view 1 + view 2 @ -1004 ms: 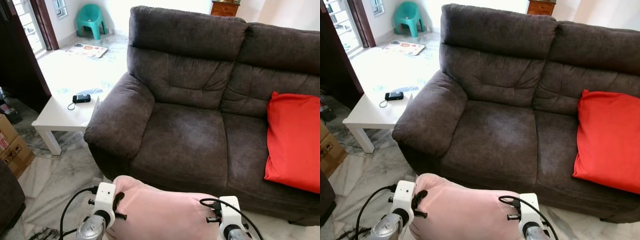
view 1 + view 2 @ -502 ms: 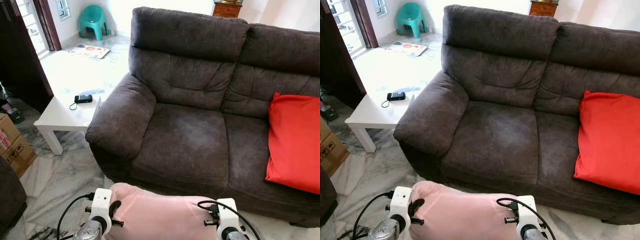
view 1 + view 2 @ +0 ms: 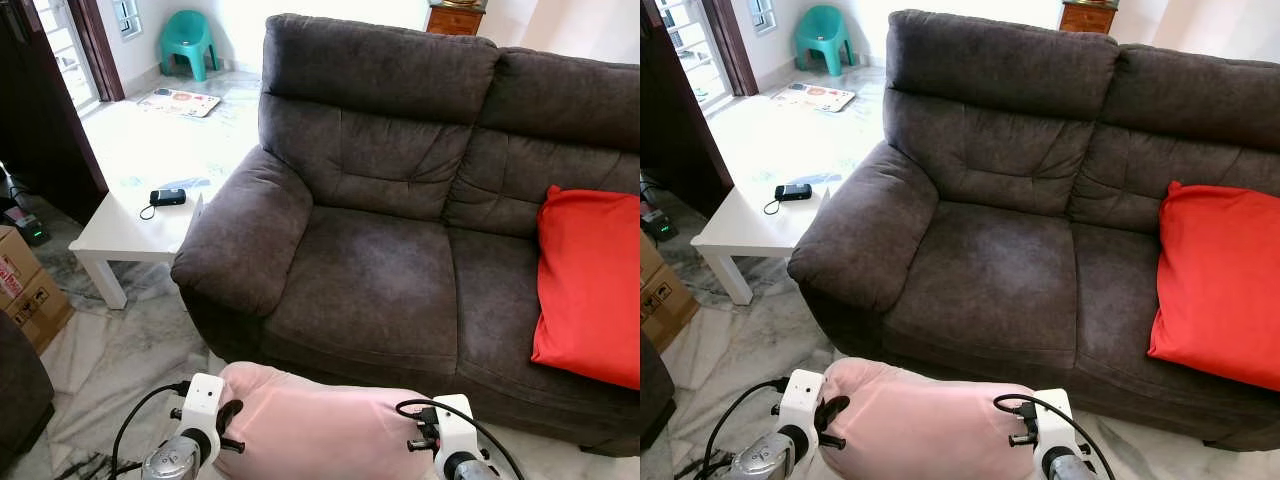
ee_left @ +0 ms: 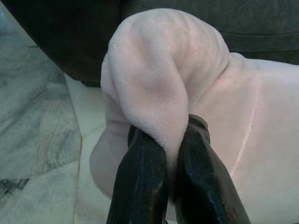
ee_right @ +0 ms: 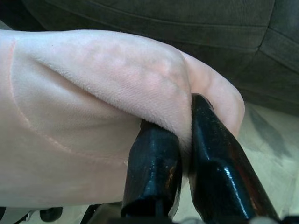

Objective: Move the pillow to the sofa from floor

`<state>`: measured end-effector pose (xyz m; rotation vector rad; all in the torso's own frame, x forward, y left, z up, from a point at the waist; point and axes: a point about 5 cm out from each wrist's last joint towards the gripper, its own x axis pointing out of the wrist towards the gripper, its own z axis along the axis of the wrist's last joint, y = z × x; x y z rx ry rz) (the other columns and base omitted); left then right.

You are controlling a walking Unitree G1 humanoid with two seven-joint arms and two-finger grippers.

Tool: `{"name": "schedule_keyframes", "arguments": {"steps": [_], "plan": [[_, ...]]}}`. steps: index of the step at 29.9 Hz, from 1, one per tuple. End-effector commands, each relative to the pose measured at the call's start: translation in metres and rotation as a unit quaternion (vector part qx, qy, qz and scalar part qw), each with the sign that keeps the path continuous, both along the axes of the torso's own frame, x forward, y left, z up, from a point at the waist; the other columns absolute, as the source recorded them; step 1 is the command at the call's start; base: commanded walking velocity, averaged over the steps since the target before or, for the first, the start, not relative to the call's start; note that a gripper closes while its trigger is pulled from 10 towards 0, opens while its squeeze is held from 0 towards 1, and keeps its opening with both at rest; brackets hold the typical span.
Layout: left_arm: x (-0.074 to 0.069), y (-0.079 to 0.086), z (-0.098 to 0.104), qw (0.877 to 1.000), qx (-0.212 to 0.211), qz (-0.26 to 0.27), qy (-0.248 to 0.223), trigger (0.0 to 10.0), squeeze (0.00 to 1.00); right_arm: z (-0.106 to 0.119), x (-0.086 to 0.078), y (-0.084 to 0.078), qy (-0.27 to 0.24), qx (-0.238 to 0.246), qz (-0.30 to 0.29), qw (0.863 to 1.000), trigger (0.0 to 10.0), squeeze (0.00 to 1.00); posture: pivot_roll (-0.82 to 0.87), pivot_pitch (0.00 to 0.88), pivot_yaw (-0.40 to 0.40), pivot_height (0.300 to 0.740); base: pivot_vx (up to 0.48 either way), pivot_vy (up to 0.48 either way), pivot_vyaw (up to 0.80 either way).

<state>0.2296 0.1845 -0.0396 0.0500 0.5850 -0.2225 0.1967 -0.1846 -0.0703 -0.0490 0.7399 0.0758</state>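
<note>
A dark brown sofa (image 3: 400,200) is taking up most of the room ahead, its two seat cushions lying bare apart from a red pillow (image 3: 590,285) that is leaning against the backrest on the robot's right. Marble floor (image 3: 110,350) is stretching out to the left of the sofa, where a low white desk (image 3: 125,235) is standing just beside the armrest and carrying a small black device with a cord (image 3: 165,197). Cardboard boxes (image 3: 28,290) are sitting near the desk at the left edge, and a teal plastic chair (image 3: 187,40) and a printed mat (image 3: 180,102) are lying well beyond it, near the far wall.

The pink pillow (image 3: 325,425) is hanging in the air just in front of the sofa's front edge, below seat level, stretched between the two arms. The left tool (image 4: 170,158) is pinching a fold of plush fabric at the pillow's left corner, its two black fingers pressed together on the cloth. The right tool (image 5: 184,144) is doing the same at the right corner, fingers clamped tight on a ridge of the pink cover, with the sofa's dark base showing behind.
</note>
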Motion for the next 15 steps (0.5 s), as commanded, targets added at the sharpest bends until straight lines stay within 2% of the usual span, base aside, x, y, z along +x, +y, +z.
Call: {"name": "schedule_keyframes", "arguments": {"steps": [1,2,15], "plan": [[0.0037,0.0129,0.0042,1.0,0.015,0.014,-0.01,10.0,0.28,0.0072,0.0077,-0.017,-0.022,-0.009,-0.034,0.999,10.0,0.0,0.08,0.0,-0.091,0.74,0.0,0.0,0.0],[0.0035,0.0128,0.0038,1.0,0.011,0.018,-0.009,10.0,0.0,0.0066,0.0072,-0.0166,-0.018,-0.009,-0.03,0.999,10.0,0.0,0.08,0.0,-0.093,0.74,0.0,0.0,0.0],[0.0045,0.0126,0.003,1.0,0.0,0.025,-0.004,10.0,0.0,0.0025,0.0042,-0.012,0.001,-0.01,-0.033,0.999,10.0,0.0,0.08,0.0,-0.092,0.74,0.0,0.0,0.0]]}}
